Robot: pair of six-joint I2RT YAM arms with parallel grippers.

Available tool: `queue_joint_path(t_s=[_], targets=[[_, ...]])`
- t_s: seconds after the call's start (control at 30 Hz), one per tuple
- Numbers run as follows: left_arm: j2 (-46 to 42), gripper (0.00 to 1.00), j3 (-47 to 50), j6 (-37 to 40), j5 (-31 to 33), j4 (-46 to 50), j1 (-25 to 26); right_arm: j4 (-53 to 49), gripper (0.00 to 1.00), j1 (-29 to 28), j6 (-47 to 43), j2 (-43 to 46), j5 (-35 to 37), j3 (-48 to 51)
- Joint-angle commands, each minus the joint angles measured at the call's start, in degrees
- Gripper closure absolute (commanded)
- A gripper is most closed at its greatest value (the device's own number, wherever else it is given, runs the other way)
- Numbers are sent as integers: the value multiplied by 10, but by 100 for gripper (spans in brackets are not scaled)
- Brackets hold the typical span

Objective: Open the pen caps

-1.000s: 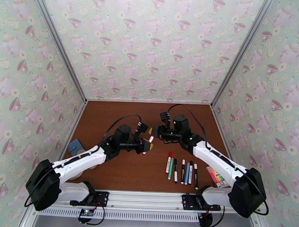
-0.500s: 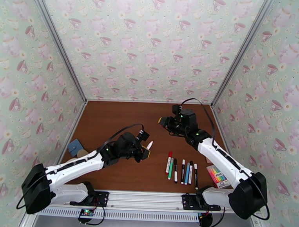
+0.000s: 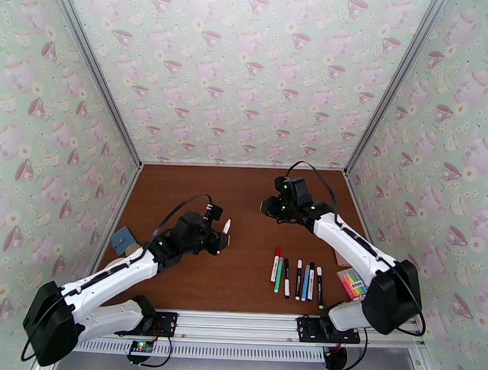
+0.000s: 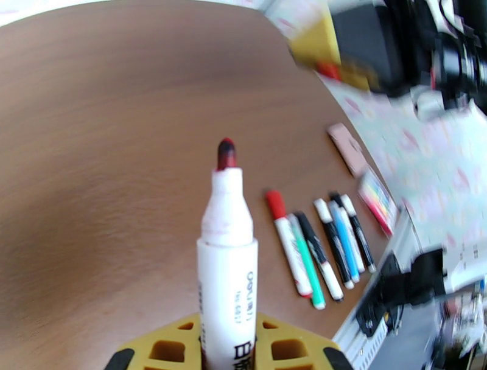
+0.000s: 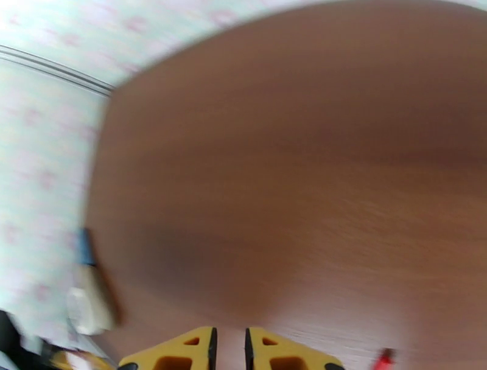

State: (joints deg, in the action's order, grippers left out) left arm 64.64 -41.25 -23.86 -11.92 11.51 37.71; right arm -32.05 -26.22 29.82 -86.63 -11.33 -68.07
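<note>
Now, left gripper (image 4: 230,344): yellow fingers (image 4: 173,348) clamped tight on a pen (image 4: 227,268), one finger on each side of the barrel; from above it sits over the left half of the table (image 3: 179,199)
Pen position: white barrel standing straight up between the fingers and reaching well past them, red tip (image 4: 226,153) bare; from above (image 3: 226,227) it's a short white stub slanting up out of the gripper
Right gripper (image 3: 267,207): over the table just right of centre, towards the back, well apart from the left one; its own camera has the fingers (image 5: 179,353) drawn in to a thin slit
Cap (image 4: 329,70): a small red patch wedged between the right gripper's yellow fingers, seen from the left wrist, so that's what it's pinching; badly blurred, outline won't resolve
Row of pens (image 3: 297,277): flat on the table near the front edge, side by side, clear of both grippers; red-capped pen (image 4: 291,252) at the left end, a green one right beside it, ends look capped as far as I can tell
Pack (image 3: 354,285): striped pink, yellow and orange, just right of the row
Cut off: right fingers cropped by the bottom edge of their own view; a red sliver (image 5: 385,359) at that same edge, too smeared to name
Hard to read: the print on the held barrel runs out of frame
</note>
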Motion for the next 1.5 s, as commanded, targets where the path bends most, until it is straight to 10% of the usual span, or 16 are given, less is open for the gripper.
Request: queue_joint_path(t_s=[0.0,0.5,1.47], targets=[[1,96,7,-13,32,16,-11,-73,95,3,-56,-50,78,-37],[26,96,11,4,27,-4,-20,-62,93,34,-85,-246,162,-127],[61,96,8,3,20,-25,-21,-10,72,43,-82,-311,169,-123]])
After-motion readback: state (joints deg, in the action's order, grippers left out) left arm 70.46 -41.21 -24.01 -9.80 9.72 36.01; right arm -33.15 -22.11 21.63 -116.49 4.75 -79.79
